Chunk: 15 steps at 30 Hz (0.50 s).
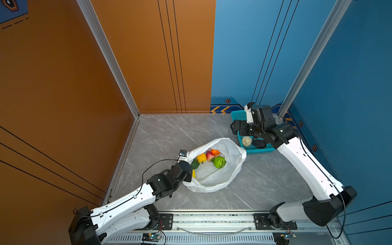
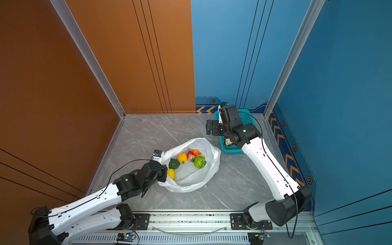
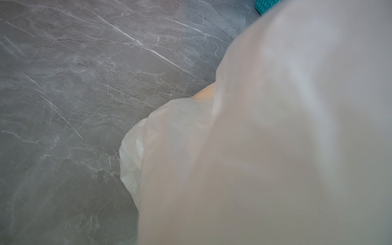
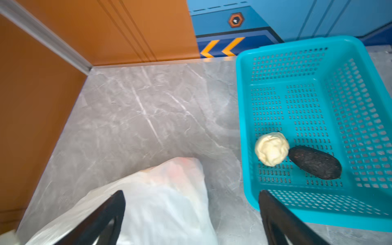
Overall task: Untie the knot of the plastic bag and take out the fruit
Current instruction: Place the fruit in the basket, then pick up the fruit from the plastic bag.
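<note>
The white plastic bag (image 1: 214, 180) lies on the table with its mouth wide open; no knot shows. In both top views fruit sits inside: a yellow piece (image 1: 201, 157), a red one (image 1: 210, 156), an orange one (image 1: 215, 152), a bright green one (image 1: 219, 162), a dark green one (image 2: 174, 163) and a second yellow one (image 2: 171, 173). My left gripper (image 1: 188, 177) is shut at the bag's left rim, and plastic (image 3: 275, 148) veils its wrist view. My right gripper (image 4: 191, 193) hangs open and empty between the bag and the basket.
A teal perforated basket (image 1: 261, 151) stands at the back right against the blue wall, holding a cream-white fruit (image 4: 272, 148) and a black fruit (image 4: 315, 162). An orange wall bounds the grey marble table (image 1: 169, 131) on the left, and a metal rail runs along the front.
</note>
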{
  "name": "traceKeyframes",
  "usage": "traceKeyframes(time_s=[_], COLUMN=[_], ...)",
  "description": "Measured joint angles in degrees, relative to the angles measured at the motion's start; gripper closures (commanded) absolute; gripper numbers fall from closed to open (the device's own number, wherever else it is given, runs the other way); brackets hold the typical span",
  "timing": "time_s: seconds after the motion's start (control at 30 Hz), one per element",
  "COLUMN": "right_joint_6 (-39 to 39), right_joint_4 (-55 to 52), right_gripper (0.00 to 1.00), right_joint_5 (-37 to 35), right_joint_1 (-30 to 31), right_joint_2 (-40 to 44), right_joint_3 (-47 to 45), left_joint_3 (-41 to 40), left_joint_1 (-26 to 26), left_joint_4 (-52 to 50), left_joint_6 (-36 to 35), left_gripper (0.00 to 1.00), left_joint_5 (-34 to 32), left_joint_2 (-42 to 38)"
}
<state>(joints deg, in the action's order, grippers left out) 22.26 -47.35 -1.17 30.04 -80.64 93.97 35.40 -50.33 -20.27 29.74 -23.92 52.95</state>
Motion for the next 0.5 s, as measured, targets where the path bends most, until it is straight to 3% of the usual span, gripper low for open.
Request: traceKeyframes(time_s=[0.23,0.5], right_joint_6=[0.8,2.6], right_joint_4=[-7.0,-10.4], right_gripper=[0.02,0.02], right_joint_5=[-2.1,-6.8], right_joint_1=[17.2,28.8], right_joint_2=[-0.3,-2.2], right_joint_3=[5.1,-0.1], left_joint_3=[0.8,1.2], left_joint_1=[0.0,0.0], left_joint_4=[0.3,0.4], left_joint_6=[-0.3,-0.3], left_gripper=[1.0,1.0], left_joint_5=[0.0,0.0], left_joint_2=[0.7,0.9])
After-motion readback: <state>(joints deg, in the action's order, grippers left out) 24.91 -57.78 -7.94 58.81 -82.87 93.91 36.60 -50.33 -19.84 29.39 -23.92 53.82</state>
